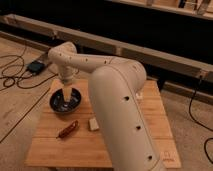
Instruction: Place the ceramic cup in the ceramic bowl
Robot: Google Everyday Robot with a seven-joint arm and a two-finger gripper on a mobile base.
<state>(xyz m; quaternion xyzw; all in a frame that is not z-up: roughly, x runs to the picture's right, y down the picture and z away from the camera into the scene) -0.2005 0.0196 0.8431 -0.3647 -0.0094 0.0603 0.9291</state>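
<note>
Blurry tool [65, 95] over ceramic bowl [54, 106]

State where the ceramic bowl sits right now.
In the camera view, the ceramic bowl sits far left on the table, the gripper pointing down into it, a reddish-brown stick in front.

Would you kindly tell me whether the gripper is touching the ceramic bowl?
Cannot tell. In the camera view the gripper points down into the ceramic bowl, its pale tip overlapping the dark inside, but neither contact nor a gap shows plainly.
</note>
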